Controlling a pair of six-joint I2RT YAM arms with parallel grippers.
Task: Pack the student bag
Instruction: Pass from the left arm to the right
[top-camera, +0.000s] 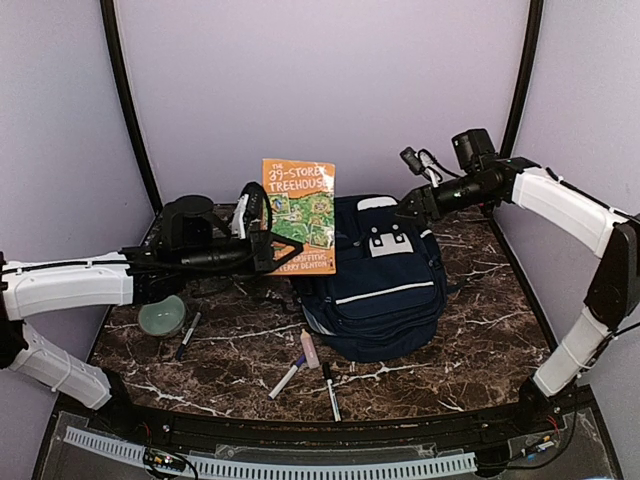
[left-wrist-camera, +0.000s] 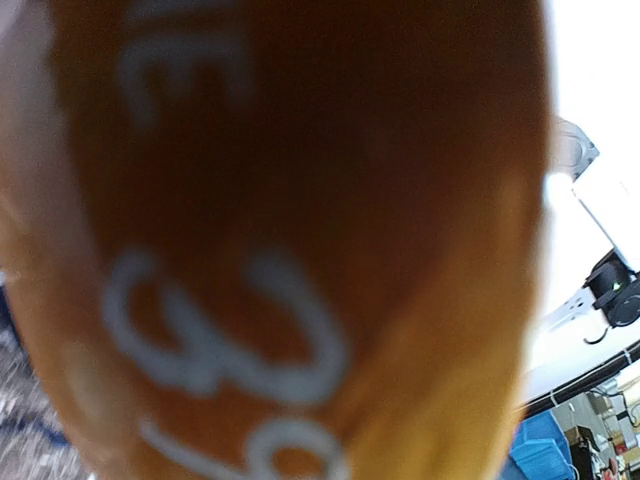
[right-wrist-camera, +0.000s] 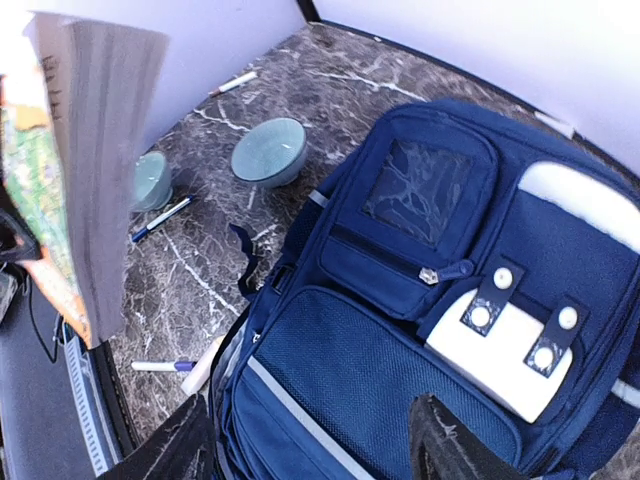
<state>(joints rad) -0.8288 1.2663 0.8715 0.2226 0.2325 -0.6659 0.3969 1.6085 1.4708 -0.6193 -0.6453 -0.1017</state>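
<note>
My right tool (right-wrist-camera: 310, 405) hangs spread above the navy, white-striped student bag (top-camera: 385, 285), which lies front-up mid-right on the worktop (top-camera: 480, 330), long axis near-to-far, top toward the back wall (top-camera: 320, 80); my left tool (top-camera: 266, 244) pinches an orange book (top-camera: 300, 215).

Robot lab test booth, seen from above.
Plain lilac walls (top-camera: 320, 90) w/ black poles (top-camera: 128, 110) box in a marble-look tabletop (top-camera: 480, 300); white left arm (top-camera: 70, 285) & right arm (top-camera: 570, 205) at its near edge, slotted cable duct (top-camera: 300, 465) in front; blue crates (left-wrist-camera: 560, 450) outside, per left wrist view.
</note>
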